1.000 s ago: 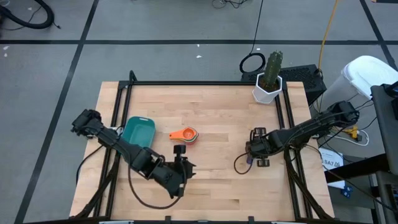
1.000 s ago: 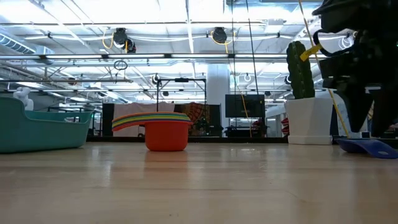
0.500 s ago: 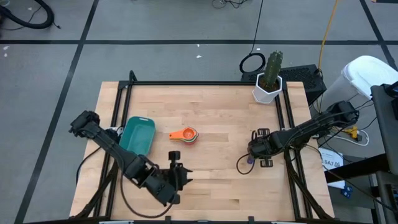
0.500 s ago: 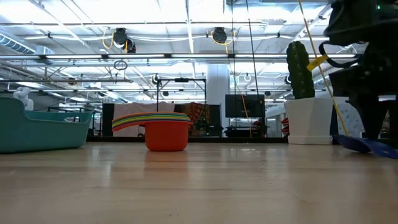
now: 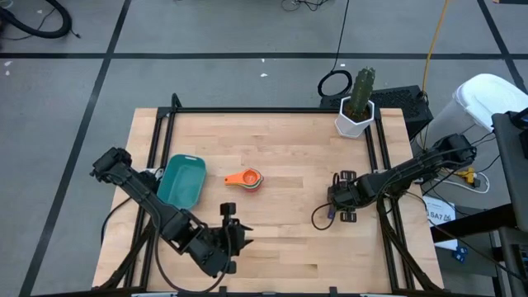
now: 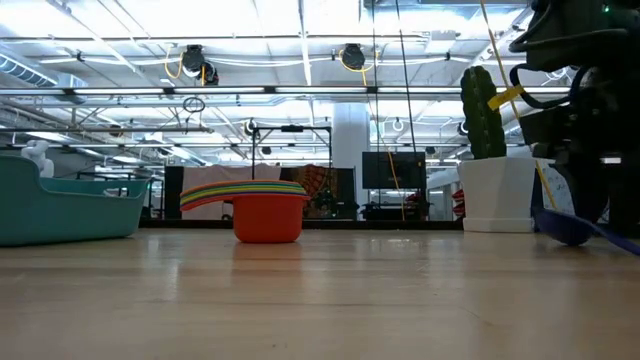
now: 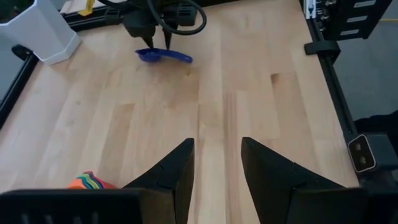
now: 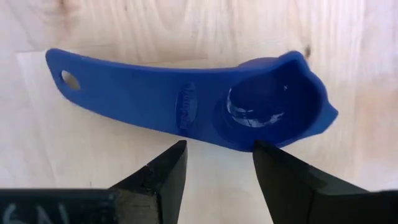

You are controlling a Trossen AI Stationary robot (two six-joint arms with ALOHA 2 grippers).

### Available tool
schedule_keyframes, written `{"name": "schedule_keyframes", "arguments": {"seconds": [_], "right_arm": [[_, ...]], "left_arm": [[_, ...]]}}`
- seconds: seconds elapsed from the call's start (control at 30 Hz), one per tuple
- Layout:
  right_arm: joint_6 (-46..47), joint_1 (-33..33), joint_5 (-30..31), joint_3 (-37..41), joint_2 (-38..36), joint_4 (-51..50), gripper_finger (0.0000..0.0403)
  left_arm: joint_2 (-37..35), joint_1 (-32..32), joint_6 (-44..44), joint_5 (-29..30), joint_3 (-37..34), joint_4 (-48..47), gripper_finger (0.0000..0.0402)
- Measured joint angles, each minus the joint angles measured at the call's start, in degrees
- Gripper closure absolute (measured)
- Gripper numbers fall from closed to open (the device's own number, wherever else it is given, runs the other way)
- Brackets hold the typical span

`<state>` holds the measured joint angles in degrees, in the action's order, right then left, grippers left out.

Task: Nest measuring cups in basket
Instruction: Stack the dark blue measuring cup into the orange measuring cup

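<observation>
A dark blue measuring cup (image 8: 186, 99) lies on the table at the right, bowl up and handle flat. My right gripper (image 8: 219, 148) points down over it, open, fingers just above where handle meets bowl, touching nothing that I can see. The low view shows the cup (image 6: 565, 228) under that gripper (image 6: 580, 200). A stack of nested cups (image 5: 246, 179), orange on top, rests on its base mid-table. The teal basket (image 5: 183, 180) stands left of it. My left gripper (image 7: 214, 168) hangs open above bare wood near the table's front, nothing between its fingers.
A white pot with a cactus (image 5: 355, 115) stands at the far right corner. A black frame rail (image 7: 323, 68) runs along the table's right side. Bare wood lies between the stack and the blue cup (image 5: 328, 216).
My left gripper has swung away from the stack, toward the table's near left. My right gripper has rolled a little over the blue cup. Both stay open.
</observation>
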<state>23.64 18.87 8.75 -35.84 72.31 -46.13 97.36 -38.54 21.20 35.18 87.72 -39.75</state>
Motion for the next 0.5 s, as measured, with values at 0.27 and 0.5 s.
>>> {"name": "schedule_keyframes", "arguments": {"seconds": [0.27,0.5], "right_arm": [[2.93,0.0,0.25,-1.72,0.0,2.87,0.0227],[9.94,0.0,4.48,-1.74,0.0,18.66,0.0227]], "left_arm": [[0.0,0.96,-0.47,-0.02,0.0,0.02,0.0266],[0.0,0.93,-0.07,-0.02,0.0,0.04,0.0266]]}}
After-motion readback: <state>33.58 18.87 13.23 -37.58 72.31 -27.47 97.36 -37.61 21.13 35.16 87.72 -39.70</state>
